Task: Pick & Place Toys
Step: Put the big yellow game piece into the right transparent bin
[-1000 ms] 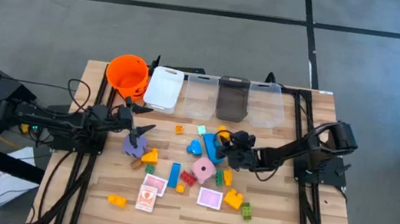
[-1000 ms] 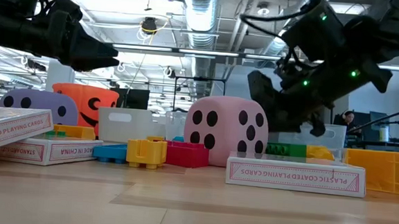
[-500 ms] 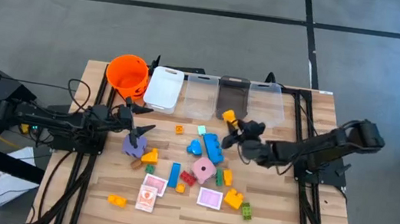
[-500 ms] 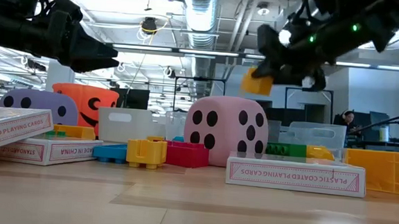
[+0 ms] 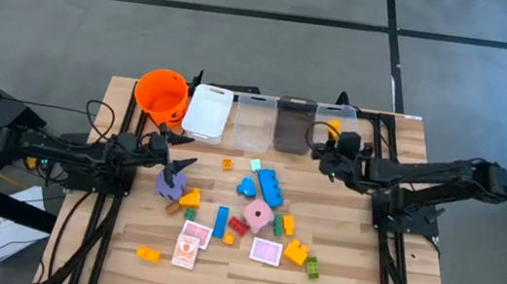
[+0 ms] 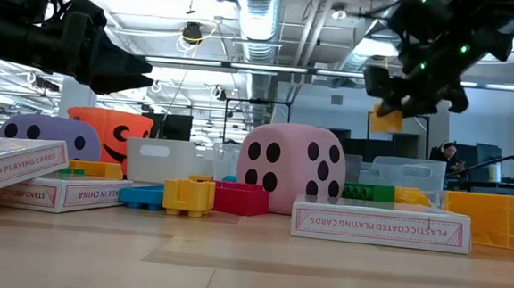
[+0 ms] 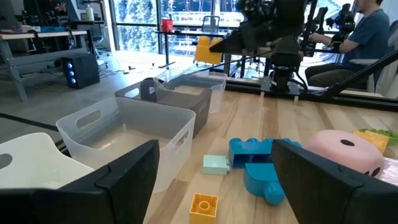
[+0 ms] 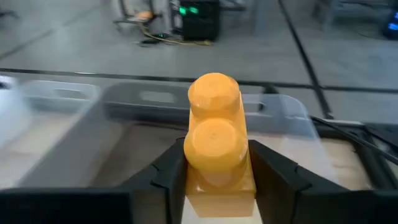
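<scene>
A yellow-orange brick [image 8: 214,134] hangs in the air over the bins at the far edge, with my right gripper [image 5: 332,144] shut on it. The low view shows the brick [image 6: 385,121] high above the table. The other toys lie mid-table: a pink die [image 5: 257,216], a purple die [image 5: 167,185], blue bricks [image 5: 267,185], small coloured bricks and cards [image 5: 265,252]. My left gripper [image 5: 179,150] stands open and level above the table's left part, just beyond the purple die, touching nothing. My right gripper pinches the brick's two long sides [image 8: 189,177] between its two fingers [image 8: 168,177]. The fingers lie along the brick, slanting a little downward from the table's right side. The brick is lifted clear, studs up, and sticks out past the fingertips over the rightmost clear bin [image 5: 337,133].
Along the far edge stand an orange bucket [image 5: 162,94], a white bin [image 5: 207,112], a clear bin [image 5: 252,120], a dark bin [image 5: 294,126] and the rightmost clear bin. A person sits beyond the table [image 7: 367,31]. Bare wood shows near the front edge.
My right gripper has risen from the pile of toys with the yellow-orange brick and swung toward the table's far right, tipping up toward level. The brick has gone from among the toys to hanging clear over the rightmost bin.
</scene>
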Controlling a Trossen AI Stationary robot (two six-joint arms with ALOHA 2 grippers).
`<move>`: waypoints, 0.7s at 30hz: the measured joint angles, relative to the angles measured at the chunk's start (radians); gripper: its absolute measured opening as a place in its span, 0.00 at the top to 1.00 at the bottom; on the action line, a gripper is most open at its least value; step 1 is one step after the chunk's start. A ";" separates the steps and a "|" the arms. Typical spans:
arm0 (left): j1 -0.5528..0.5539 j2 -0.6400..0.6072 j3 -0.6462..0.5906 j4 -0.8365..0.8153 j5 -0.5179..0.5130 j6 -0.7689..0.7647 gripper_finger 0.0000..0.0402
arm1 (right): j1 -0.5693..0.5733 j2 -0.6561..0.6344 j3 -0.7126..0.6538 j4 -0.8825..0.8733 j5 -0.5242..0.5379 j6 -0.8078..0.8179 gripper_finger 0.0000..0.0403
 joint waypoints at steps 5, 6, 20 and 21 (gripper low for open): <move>0.000 0.000 0.000 0.001 0.000 0.000 0.25 | -0.020 0.000 0.000 -0.006 -0.003 -0.021 0.37; 0.000 0.000 0.000 0.001 0.000 0.000 0.25 | -0.019 -0.001 0.000 -0.007 -0.003 -0.030 0.32; 0.000 0.000 0.000 0.001 0.001 0.000 0.25 | 0.225 -0.001 0.000 0.116 -0.329 -0.175 0.12; 0.000 0.000 0.000 0.001 0.002 0.000 0.25 | 0.259 -0.001 0.000 0.129 -0.355 -0.175 0.12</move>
